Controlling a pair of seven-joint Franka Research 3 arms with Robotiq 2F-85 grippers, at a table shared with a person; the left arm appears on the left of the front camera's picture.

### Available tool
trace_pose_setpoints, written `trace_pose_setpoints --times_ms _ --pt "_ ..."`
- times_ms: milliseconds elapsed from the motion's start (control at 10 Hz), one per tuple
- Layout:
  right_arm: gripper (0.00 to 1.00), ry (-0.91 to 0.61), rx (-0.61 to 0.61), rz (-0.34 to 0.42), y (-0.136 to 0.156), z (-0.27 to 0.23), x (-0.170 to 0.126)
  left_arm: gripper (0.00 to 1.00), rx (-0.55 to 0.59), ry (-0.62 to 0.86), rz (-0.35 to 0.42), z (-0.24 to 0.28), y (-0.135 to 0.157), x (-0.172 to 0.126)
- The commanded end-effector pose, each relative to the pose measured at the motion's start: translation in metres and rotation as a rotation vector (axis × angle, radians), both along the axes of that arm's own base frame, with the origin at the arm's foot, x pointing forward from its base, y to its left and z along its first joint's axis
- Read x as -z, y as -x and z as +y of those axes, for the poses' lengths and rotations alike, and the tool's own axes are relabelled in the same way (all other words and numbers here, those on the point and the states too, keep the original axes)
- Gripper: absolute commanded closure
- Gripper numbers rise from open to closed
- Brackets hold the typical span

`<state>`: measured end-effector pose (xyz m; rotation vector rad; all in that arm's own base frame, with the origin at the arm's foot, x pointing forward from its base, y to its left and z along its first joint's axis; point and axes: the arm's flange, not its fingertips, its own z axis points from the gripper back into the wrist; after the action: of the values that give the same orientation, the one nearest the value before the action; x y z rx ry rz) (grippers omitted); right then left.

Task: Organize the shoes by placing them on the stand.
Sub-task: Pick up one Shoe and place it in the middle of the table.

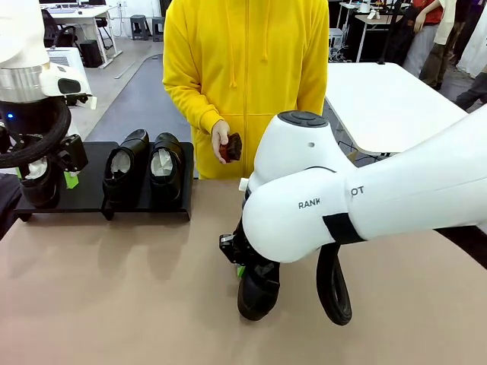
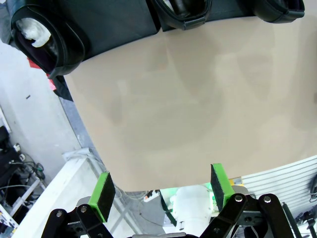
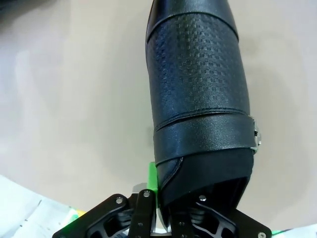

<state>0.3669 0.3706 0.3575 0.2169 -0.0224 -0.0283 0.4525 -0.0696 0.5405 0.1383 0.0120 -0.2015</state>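
Right gripper (image 3: 163,206) was clamped shut on the heel end of a black shoe (image 3: 198,94), low in the centre of the front view, its toe at the beige tabletop (image 1: 114,304). Left gripper (image 2: 163,193) hung with jaws wide apart and nothing between them. At upper left, two shoes (image 1: 144,163) sat side by side on the stand (image 1: 91,194), a third (image 1: 38,182) at its left end; a person's hand (image 1: 221,141) held a small dark object

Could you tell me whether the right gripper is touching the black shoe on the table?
Touching. The right wrist view shows the right gripper shut on the shoe, a green-padded finger pressed against its rim.
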Motion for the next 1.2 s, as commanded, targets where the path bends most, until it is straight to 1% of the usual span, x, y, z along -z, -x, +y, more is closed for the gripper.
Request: trace_pose_setpoints --times_ms 0,200,400,500,700,800,900,1100 --pt "0.71 -0.023 -0.038 0.023 -0.003 0.0 -0.004 0.0 0.003 -0.007 -0.008 0.003 0.002 -0.001" --pt "0.35 -0.049 -0.036 0.033 0.002 -0.003 -0.006 0.0 0.003 -0.007 -0.008 0.003 0.002 -0.001" --pt "0.0 -0.096 -0.031 0.02 0.007 -0.01 -0.019 0.0 0.003 -0.007 -0.008 0.003 0.002 -0.001" --pt "0.0 -0.127 -0.032 0.003 0.012 -0.015 -0.029 0.0 0.003 -0.007 -0.008 0.003 0.002 -0.001" --pt "0.0 -0.156 -0.052 0.003 0.023 -0.021 -0.04 0.0 0.003 -0.007 -0.008 0.003 0.002 -0.001" --pt "0.0 -0.112 -0.085 0.041 0.023 -0.024 -0.04 0.0 0.003 -0.007 -0.008 0.003 0.002 -0.001" --pt "0.0 -0.129 -0.025 -0.008 0.009 -0.006 -0.04 0.0 0.003 -0.007 -0.008 0.003 0.002 -0.001" --pt "0.0 -0.129 -0.025 -0.008 0.009 -0.006 -0.04 0.0 0.003 -0.007 -0.008 0.003 0.002 -0.001"
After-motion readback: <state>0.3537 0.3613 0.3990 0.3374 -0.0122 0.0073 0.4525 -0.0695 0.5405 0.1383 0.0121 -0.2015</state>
